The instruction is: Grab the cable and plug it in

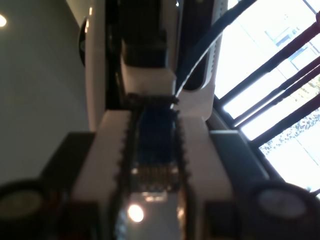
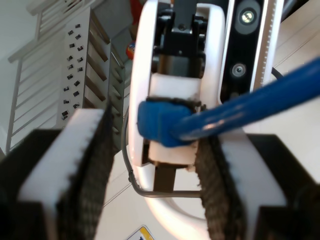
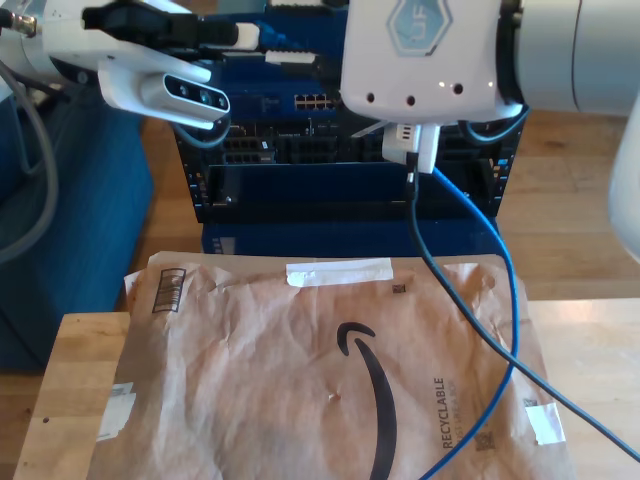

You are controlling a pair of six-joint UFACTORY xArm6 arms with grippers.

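Cable (image 3: 512,330): bright blue. Plug end clamped in my first pincer (image 1: 155,165), contacts outward, ready for insertion; my second pincer (image 2: 150,165) open around the cord.

Blue cable (image 3: 511,300) over paper envelope (image 3: 330,380)

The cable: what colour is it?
Bright blue; the cable shows best in the second wrist view.

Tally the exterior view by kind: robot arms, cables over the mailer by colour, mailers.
Robot arms: 2
Blue cable: 1
Black cable: 1
Paper mailer: 1
Total: 5
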